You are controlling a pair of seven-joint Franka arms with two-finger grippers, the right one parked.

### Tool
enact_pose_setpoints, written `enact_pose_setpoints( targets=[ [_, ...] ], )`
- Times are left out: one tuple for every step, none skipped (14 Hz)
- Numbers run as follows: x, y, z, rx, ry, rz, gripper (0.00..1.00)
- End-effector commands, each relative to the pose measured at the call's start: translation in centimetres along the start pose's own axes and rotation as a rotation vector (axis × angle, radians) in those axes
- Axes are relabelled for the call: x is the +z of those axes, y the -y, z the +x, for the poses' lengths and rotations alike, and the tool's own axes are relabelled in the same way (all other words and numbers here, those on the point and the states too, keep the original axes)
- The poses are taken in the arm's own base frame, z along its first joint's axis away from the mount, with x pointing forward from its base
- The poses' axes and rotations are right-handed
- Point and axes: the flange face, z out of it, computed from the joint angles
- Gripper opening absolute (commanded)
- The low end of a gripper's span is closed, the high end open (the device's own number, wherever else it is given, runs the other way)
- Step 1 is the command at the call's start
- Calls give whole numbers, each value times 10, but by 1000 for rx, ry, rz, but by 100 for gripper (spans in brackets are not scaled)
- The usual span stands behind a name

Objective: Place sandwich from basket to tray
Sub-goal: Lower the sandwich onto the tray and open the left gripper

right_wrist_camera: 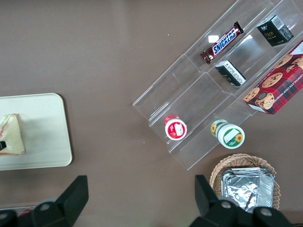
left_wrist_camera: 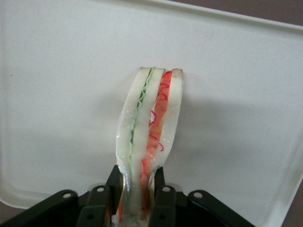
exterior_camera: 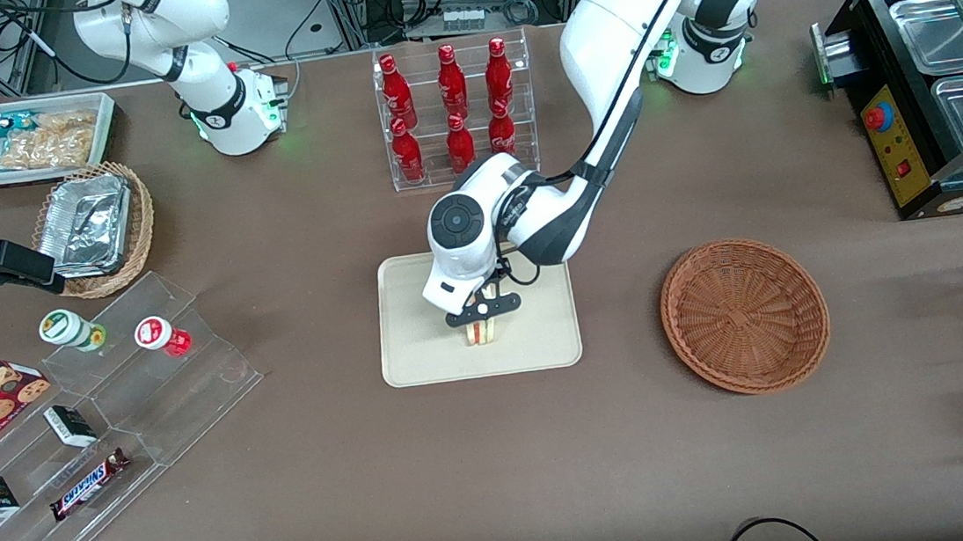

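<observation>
Brown table (exterior_camera: 502,481), one tray (exterior_camera: 419,356), gripper (exterior_camera: 482,327) clamping one sandwich (exterior_camera: 480,333) over it, one empty basket (exterior_camera: 744,314)

- The sandwich (left_wrist_camera: 150,137) has white bread with green and red-orange stripes.
- The tray (exterior_camera: 419,360) is plain cream-beige.
- The basket (exterior_camera: 744,314) is reddish-brown woven wicker.
- The gripper (exterior_camera: 483,313) is black, under a white arm.
- The table (exterior_camera: 500,463) is brown.
</observation>
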Motion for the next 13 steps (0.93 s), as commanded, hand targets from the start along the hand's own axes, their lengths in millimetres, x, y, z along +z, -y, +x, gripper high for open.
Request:
enact_pose_setpoints(
  targets=[
    [-19,-7,-3,0,-15,-17,100],
    [-31,-7,-5,2,-26,-23,100],
    [-45,-5,-3,0,-35,-26,100],
    [-60,1,-1,-4,-34,-10,100],
    [-72,10,4,-5,-48,26,100],
    [-83,16,7,-18,-67,49,100],
    [-100,27,12,-57,-60,54,100],
    [-115,43,23,-99,-47,71,100],
    [-130,60,30,-119,-31,90,100],
    [-133,75,35,-131,-24,98,100],
    [-141,93,43,-153,-23,98,100],
    [-146,112,53,-178,-19,101,100],
    [-154,134,61,-176,-13,102,100]
  ],
)
